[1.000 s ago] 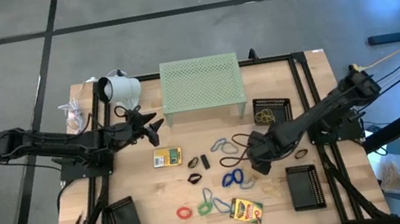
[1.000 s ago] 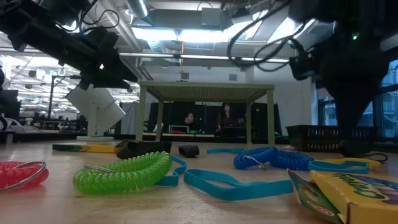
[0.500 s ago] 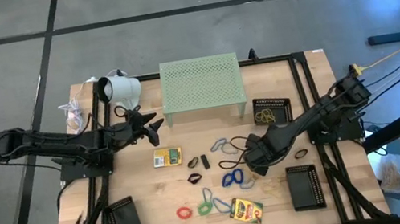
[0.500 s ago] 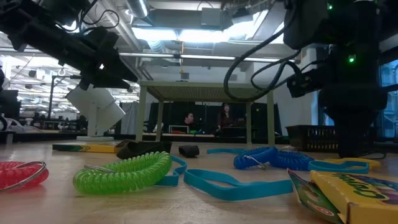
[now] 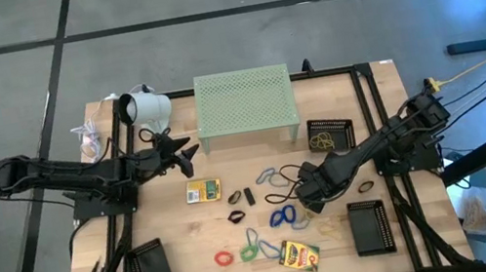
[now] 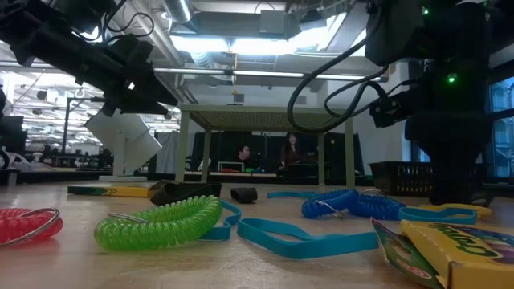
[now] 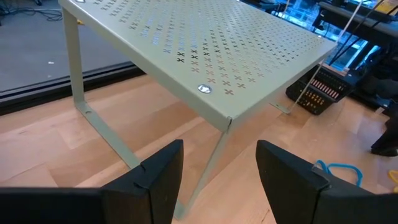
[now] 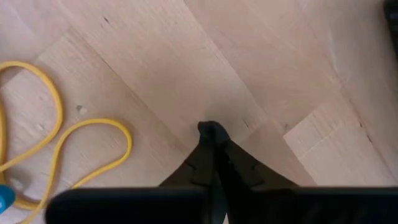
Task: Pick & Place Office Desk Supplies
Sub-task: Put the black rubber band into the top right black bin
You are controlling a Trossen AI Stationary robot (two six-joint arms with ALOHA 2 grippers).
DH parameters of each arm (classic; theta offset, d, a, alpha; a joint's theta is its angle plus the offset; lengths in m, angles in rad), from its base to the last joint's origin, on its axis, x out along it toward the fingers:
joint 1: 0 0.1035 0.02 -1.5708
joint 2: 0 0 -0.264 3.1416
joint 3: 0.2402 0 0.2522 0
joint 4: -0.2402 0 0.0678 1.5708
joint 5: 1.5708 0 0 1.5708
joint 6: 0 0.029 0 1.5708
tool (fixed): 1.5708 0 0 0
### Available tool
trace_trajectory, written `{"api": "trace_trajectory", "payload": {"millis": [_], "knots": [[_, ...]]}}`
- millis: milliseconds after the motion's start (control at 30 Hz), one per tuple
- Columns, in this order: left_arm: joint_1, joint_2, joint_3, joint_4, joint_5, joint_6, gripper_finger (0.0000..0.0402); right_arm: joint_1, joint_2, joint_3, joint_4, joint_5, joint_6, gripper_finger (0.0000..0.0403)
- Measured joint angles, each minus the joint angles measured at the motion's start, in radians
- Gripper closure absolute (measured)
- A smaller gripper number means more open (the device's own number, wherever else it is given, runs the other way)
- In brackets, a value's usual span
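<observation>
- Desk supplies lie loose across the middle of your table (image 5: pixel 385 97): rubber bands, coiled loops, small black clips and two crayon boxes.
- Your right gripper (image 5: pixel 309 206) is down at the wood among them, its fingers (image 8: pixel 211 134) pressed together to a point; you can see something small and dark between them.
- Just beside those fingertips lies a yellow rubber band (image 8: pixel 59 140), flat on the table and not gripped.
- Next to that gripper sits a blue coiled loop (image 5: pixel 283 216), with light blue bands (image 5: pixel 267 175) farther up the table.
- One crayon box (image 5: pixel 299 255) lies tilted near the front edge; the other crayon box (image 5: pixel 203 192) lies flat toward the left of the centre.
- A green coiled loop (image 6: pixel 161 222) and a red coiled loop (image 6: pixel 28 223) rest near the front, well apart from the right gripper.
- Black clips (image 5: pixel 234 198) lie between the flat box and the bands.
- Your left gripper (image 5: pixel 188 150) hangs above the table with its fingers (image 7: pixel 155 180) partly open and empty, facing the pale green stand (image 5: pixel 245 101).
- A white lamp (image 5: pixel 145 106) stands at the stand's left.
</observation>
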Motion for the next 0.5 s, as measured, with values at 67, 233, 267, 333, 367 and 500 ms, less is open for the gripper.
{"api": "trace_trajectory", "payload": {"millis": [67, 233, 267, 333, 367, 500], "knots": [[0.0, 0.0, 0.0, 0.0, 0.002, 0.0, 0.0203, 0.0, 0.0, 0.0, 0.0, 0.0, -0.001, 0.0385], [0.0, 0.0, 0.0, 0.0, 0.002, 0.0, 0.0203, -0.005, -0.018, 0.0, -0.004, 0.0, -0.005, 0.0397], [0.0, 0.0, 0.0, 0.0, 0.003, 0.0, 0.0203, -0.007, -0.026, 0.0, -0.005, 0.005, -0.005, 0.0397], [0.0, 0.0, 0.0, 0.0, 0.003, 0.0, 0.0203, -0.009, -0.051, 0.0, -0.007, 0.041, -0.007, 0.0397], [0.0, 0.0, 0.0, 0.0, 0.003, 0.0, 0.0203, -0.009, -0.066, 0.0, -0.006, 0.062, -0.005, 0.0397], [0.0, 0.0, 0.0, 0.0, 0.02, 0.0, 0.0203, -0.009, -0.135, 0.0, -0.006, 0.162, 0.022, 0.0397]]}}
